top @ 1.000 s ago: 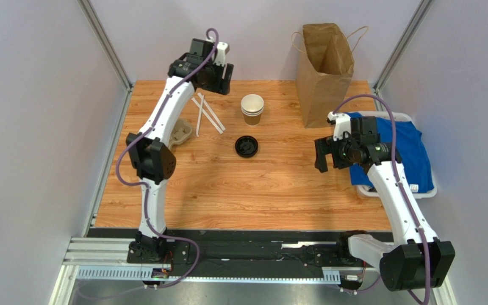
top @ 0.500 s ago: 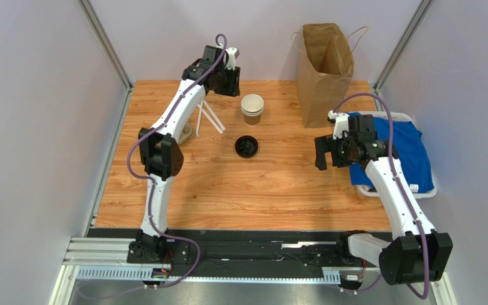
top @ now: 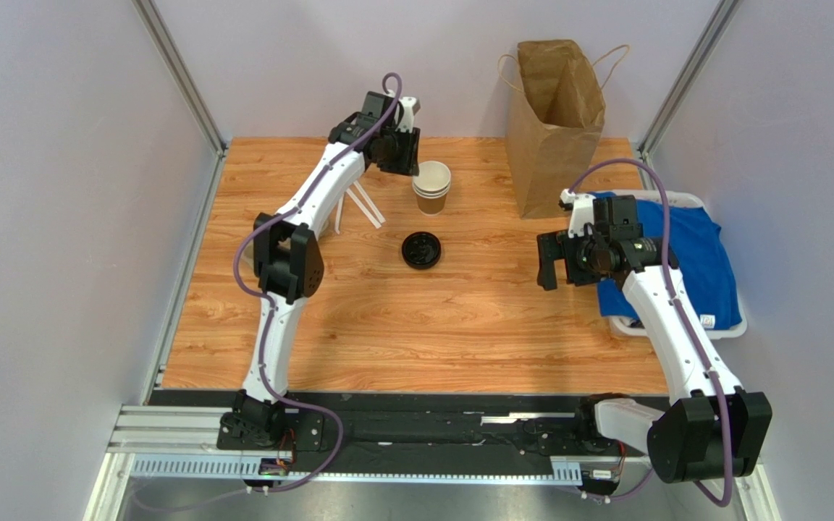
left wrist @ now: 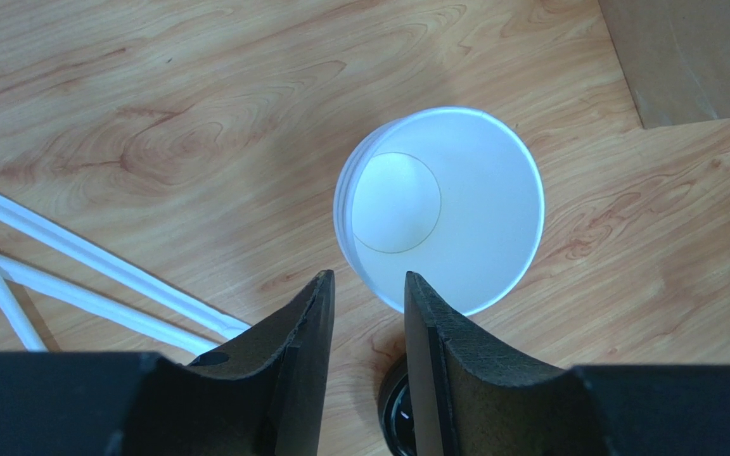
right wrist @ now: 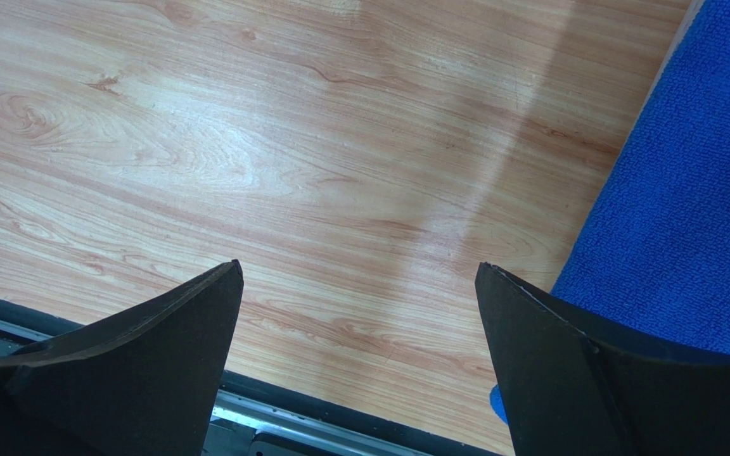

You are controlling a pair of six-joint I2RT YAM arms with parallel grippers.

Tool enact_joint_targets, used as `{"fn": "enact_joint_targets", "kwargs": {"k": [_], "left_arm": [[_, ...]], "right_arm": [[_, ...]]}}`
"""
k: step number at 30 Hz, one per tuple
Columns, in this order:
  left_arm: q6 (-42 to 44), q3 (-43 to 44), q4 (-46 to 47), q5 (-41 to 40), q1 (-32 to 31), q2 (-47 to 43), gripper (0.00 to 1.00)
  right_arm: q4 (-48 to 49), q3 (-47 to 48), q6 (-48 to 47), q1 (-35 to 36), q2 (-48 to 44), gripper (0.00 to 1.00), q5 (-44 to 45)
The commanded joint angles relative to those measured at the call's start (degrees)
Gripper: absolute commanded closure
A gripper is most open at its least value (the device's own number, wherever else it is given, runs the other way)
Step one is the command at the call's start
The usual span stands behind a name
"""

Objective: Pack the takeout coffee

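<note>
A stack of brown paper cups (top: 431, 186), white inside and without a lid, stands at the back middle of the table; it also shows in the left wrist view (left wrist: 440, 204). A black lid (top: 421, 250) lies alone on the wood in front of it, partly hidden in the left wrist view (left wrist: 393, 418). No lidded cup is in view. The brown paper bag (top: 554, 109) stands open at the back right. My left gripper (top: 404, 150) (left wrist: 369, 277) hovers at the stack's near-left rim, jaws narrowly open and empty. My right gripper (top: 550, 264) (right wrist: 359, 271) is wide open and empty over bare wood.
White straws (top: 356, 201) (left wrist: 74, 275) lie left of the cups. A blue cloth (top: 704, 261) (right wrist: 683, 190) lies in a white tray (top: 630, 326) at the right edge, beside my right arm. The bag's wall shows in the left wrist view (left wrist: 692, 57).
My left arm has swung right along the back edge, from above the straws to the cup stack. The right arm has stayed still.
</note>
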Motion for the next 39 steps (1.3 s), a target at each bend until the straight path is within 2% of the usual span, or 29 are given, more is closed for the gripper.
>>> {"fn": "enact_joint_targets", "kwargs": {"k": [1, 6, 12, 18, 25, 39], "left_arm": [[-1.1, 1.2, 2.7, -0.7, -0.6, 1.1, 0.59], [-1.0, 1.8, 2.7, -1.4, -0.7, 2.5, 0.60], [-1.8, 2.2, 3.1, -1.7, -0.7, 3.1, 0.68], [-2.6, 2.7, 3.0, -1.4, -0.7, 2.7, 0.78], [-3.1, 2.8, 2.8, -1.4, -0.7, 1.1, 1.00], [-4.3, 4.2, 3.4, -0.9, -0.7, -3.0, 1.00]], "right_arm": [[2.4, -0.2, 0.9, 0.2, -1.2, 0.00, 0.4], [2.6, -0.2, 0.9, 0.2, -1.0, 0.00, 0.2], [2.8, -0.2, 0.9, 0.2, -0.5, 0.00, -0.1], [2.7, -0.2, 0.9, 0.2, -0.4, 0.00, -0.2], [2.7, 0.2, 0.9, 0.2, 0.3, 0.00, -0.8], [2.6, 0.7, 1.1, 0.2, 1.0, 0.00, -1.8]]}}
